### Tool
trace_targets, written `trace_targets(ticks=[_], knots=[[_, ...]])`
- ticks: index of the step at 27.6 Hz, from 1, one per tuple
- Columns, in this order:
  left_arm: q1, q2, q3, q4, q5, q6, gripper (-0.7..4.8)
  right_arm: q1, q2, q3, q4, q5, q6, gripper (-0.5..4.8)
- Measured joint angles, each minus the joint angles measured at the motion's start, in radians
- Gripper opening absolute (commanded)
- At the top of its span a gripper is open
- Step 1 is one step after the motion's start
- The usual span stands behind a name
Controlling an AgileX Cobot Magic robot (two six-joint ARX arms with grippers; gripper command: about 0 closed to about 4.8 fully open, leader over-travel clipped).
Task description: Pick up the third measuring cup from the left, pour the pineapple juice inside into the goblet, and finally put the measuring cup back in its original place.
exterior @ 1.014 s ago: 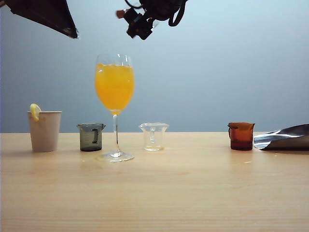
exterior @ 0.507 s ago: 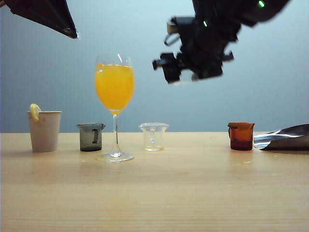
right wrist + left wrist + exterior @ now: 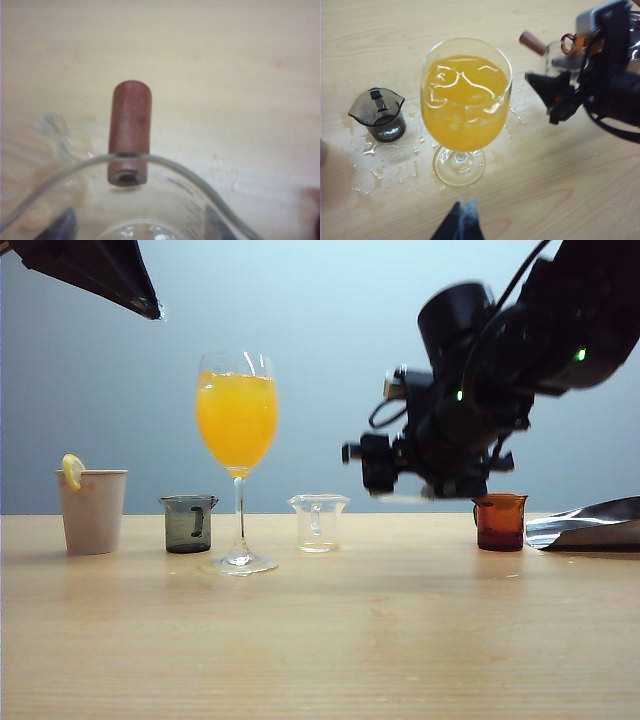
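Measuring cup [image 3: 150, 200] was clear plastic with a flared rim, faint marks and a reddish-brown stub handle [image 3: 129, 132], seen from above close to the camera in the right wrist view, off the table. In the left wrist view it sat upper right, cup [image 3: 555, 57] partly hidden, handle sticking out toward the goblet. Goblet [image 3: 237, 420] stood upright left of centre in the exterior view, bowl nearly full of orange drink.

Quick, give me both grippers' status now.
Left gripper: high above the table, state cannot be told.
Right gripper: holding the measuring cup.
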Motion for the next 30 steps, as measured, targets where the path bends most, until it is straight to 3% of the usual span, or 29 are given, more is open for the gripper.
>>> trace_targets(ticks=[9, 17, 30], knots=[[0.000, 0.000, 0.000, 0.000, 0.000, 0.000, -0.05, -0.019, 0.169, 0.032, 0.220, 0.045, 0.049, 2.20], [0.000, 0.000, 0.000, 0.000, 0.000, 0.000, -0.05, -0.021, 0.225, 0.126, 0.187, 0.074, 0.050, 2.20], [0.000, 0.000, 0.000, 0.000, 0.000, 0.000, -0.05, -0.025, 0.266, 0.125, 0.135, 0.084, 0.044, 2.20]])
